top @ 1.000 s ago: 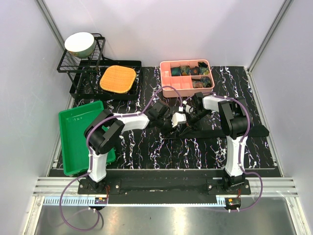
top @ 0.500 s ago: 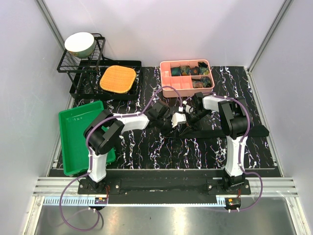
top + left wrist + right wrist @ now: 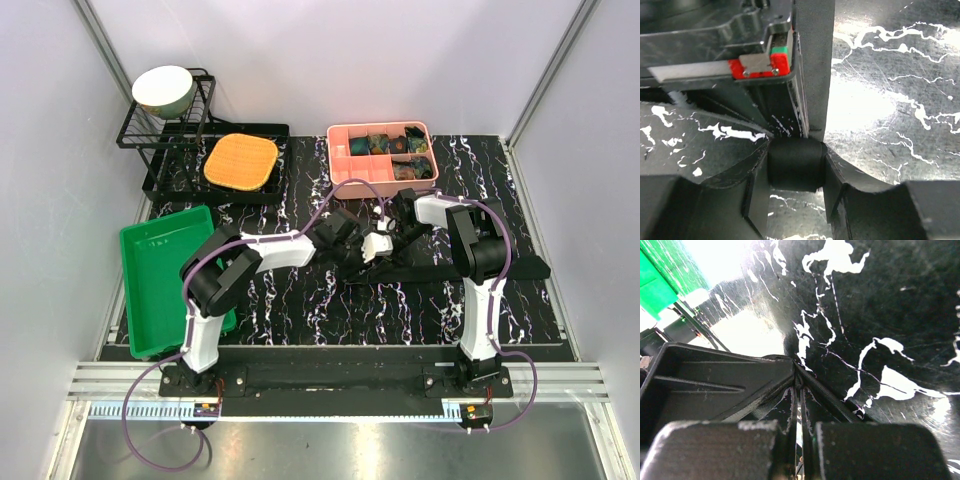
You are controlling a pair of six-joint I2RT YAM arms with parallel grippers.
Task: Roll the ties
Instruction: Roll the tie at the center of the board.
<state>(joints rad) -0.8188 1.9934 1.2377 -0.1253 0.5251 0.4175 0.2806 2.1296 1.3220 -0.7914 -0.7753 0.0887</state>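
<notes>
Tie is lying flat across the marbled table, stretching from the far right side toward the middle. Both grippers are meeting at its left end. That end is sitting curled up into a small black roll.

Left gripper is hugging that roll. In its own wrist view the roll is sitting right between the left gripper's fingers, touching both inner faces, so it's gripping the rolled end and not closing any further than the roll's width. The roll is resting low against the table there.

Right gripper is coming in from the other side. Its finger is pointing straight down onto the top of the roll, touching it at the tip. Its jaws are pressing together with basically no gap. In the right wrist view a thin dark ribbed edge is running up by the tips, but I can't tell whether any fabric is actually pinched between them.

Rolled ties are sitting in the back compartments of the pink box, just behind the two grippers. Green tray is sitting off at the left edge, well apart from the tie.
</notes>
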